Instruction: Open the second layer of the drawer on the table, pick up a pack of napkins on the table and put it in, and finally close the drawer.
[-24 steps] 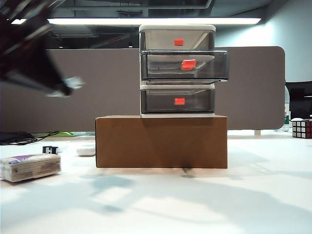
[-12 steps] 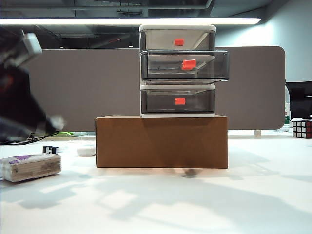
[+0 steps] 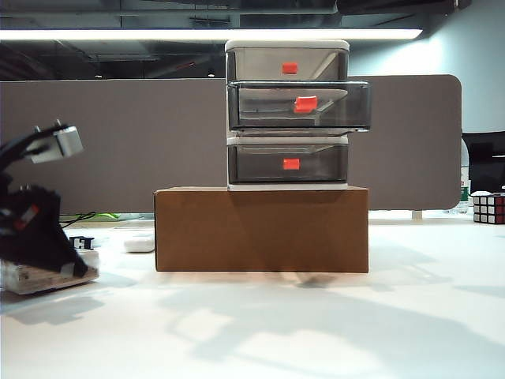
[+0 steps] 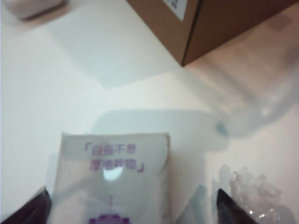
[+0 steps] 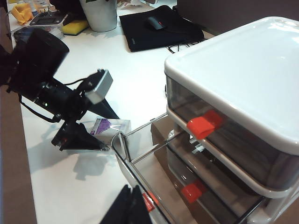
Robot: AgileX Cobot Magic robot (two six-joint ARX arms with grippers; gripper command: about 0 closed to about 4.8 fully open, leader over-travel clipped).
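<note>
Down over the pack of napkins at the table's left edge: left gripper, jaws spread wide, one fingertip off each long side — pack's long axis running between them, nothing held. Farther back, second layer pulled open on the drawer. Right gripper near its front handle — grip not readable.

Your left gripper straddles the pack of napkins, fingers wide. The second layer stands open. The cardboard box blocks the counter beneath.
</note>
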